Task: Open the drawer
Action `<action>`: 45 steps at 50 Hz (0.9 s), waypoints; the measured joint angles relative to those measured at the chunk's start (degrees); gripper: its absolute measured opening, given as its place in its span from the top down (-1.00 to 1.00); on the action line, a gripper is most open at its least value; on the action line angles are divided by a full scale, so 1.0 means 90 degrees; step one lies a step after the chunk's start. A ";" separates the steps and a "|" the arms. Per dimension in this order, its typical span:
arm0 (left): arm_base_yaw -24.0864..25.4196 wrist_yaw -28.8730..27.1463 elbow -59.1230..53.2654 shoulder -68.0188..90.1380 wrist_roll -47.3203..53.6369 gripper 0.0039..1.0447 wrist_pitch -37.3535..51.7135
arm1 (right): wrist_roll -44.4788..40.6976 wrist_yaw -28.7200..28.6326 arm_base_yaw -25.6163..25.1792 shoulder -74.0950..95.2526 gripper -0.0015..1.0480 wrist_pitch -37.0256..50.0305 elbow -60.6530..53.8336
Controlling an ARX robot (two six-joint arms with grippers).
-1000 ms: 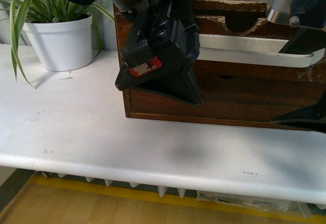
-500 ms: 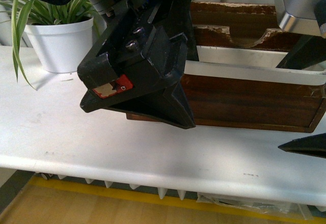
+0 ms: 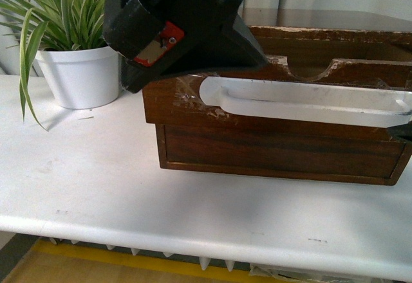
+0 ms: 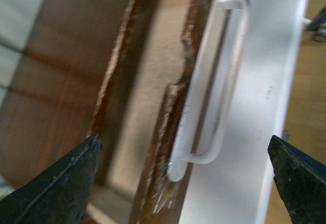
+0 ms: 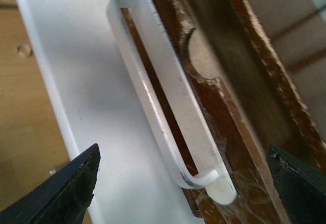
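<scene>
The drawer (image 3: 187, 106) is a dark brown wooden front with chipped edges, a half-round notch (image 3: 312, 71) and a long white handle (image 3: 302, 103) taped on. It tops the wooden box. My left gripper (image 3: 193, 38) is open and hangs above the handle's left end. In the left wrist view the handle's end (image 4: 198, 155) lies between the open left gripper's (image 4: 183, 183) fingertips (image 4: 61, 188). In the right wrist view the handle's other end (image 5: 204, 175) lies between the open right gripper's (image 5: 183, 188) fingertips (image 5: 300, 183). Neither gripper touches the handle.
A plain handleless drawer front (image 3: 277, 151) sits below. The box stands on a white table (image 3: 96, 186). A potted plant in a white pot (image 3: 80, 77) stands at the back left. The table's front edge runs close by, with wooden floor (image 5: 25, 122) beyond it.
In the front view my left gripper has risen and uncovered the handle. My right arm has moved out of the right side of that view.
</scene>
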 joint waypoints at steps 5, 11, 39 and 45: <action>0.0119 -0.0401 -0.0699 -0.0464 -0.0503 -0.89 0.1214 | 0.0580 -0.0002 -0.0197 -0.0452 -0.83 0.0471 -0.0410; 0.0255 -0.0901 -0.1428 -0.0976 -0.1025 -0.89 0.2409 | 0.1202 0.0039 -0.0432 -0.1069 -0.83 0.0801 -0.0833; 0.1375 -0.3706 -0.4721 -0.4495 -0.4376 -0.89 0.3067 | 0.3735 0.0051 -0.2023 -0.4401 -0.83 0.0563 -0.2883; 0.1676 -0.4012 -0.5234 -0.5586 -0.5127 -0.89 0.2492 | 0.4019 -0.0238 -0.2443 -0.5059 -0.83 0.0155 -0.3167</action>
